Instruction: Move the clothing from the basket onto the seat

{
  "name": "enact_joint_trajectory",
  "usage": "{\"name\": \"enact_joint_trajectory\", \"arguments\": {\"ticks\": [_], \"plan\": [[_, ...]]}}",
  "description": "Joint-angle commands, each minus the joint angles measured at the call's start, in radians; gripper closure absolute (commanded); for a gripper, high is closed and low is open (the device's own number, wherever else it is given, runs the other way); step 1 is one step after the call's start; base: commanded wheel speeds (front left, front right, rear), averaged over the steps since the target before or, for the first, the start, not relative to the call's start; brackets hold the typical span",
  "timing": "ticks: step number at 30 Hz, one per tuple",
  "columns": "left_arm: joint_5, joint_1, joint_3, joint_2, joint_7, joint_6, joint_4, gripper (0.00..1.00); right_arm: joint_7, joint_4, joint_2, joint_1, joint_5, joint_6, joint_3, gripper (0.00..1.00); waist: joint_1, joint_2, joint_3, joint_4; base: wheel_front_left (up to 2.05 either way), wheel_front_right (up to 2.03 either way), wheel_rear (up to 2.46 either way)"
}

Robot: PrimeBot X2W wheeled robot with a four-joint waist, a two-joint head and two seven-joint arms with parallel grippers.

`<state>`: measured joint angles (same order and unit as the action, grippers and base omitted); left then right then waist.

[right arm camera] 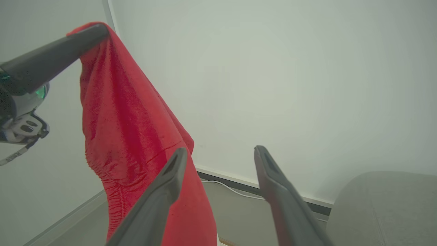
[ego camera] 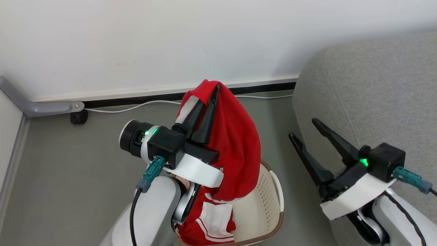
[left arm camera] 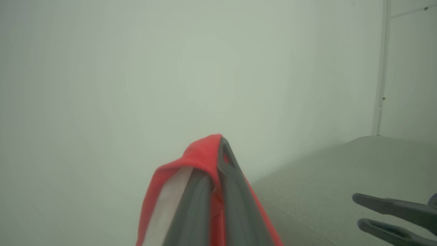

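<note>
Head view: left gripper (ego camera: 210, 95) was clamped on the red clothing (ego camera: 239, 143), held high above the basket (ego camera: 264, 201), with the lower folds hanging into it. Right gripper (ego camera: 303, 128) stood wide open and empty, just beside the seat (ego camera: 368, 95).

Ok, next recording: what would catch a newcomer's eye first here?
The bright red garment hangs at the centre from the left gripper, whose fingers are shut on its top fold, over the cream basket low in the head view. More red-and-white clothing lies in that basket. At the right, the right gripper stands open beside the grey sofa.
</note>
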<state>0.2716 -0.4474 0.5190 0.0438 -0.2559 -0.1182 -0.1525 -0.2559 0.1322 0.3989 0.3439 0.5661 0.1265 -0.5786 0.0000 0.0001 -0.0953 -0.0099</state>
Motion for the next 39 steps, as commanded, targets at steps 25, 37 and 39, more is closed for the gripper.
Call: {"name": "enact_joint_trajectory", "arguments": {"ticks": [25,37,39], "plan": [[0.064,-0.088,0.128,0.006,-0.006,0.001,0.051,1.0,-0.006,0.167,0.137,0.434,0.29,0.004,-0.65,0.0,0.0,-0.0001,0.005,0.121,0.0,0.0,0.0],[0.089,-0.101,0.173,0.006,-0.006,-0.032,0.03,1.0,-0.006,0.178,0.133,0.457,0.382,0.004,-0.682,1.0,0.0,-0.0001,-0.024,0.131,0.0,0.0,0.0],[0.089,-0.102,0.171,0.006,-0.006,-0.036,0.026,1.0,-0.006,0.173,0.14,0.447,0.384,0.004,-0.652,1.0,0.0,-0.0001,-0.027,0.124,0.0,0.0,0.0]]}}
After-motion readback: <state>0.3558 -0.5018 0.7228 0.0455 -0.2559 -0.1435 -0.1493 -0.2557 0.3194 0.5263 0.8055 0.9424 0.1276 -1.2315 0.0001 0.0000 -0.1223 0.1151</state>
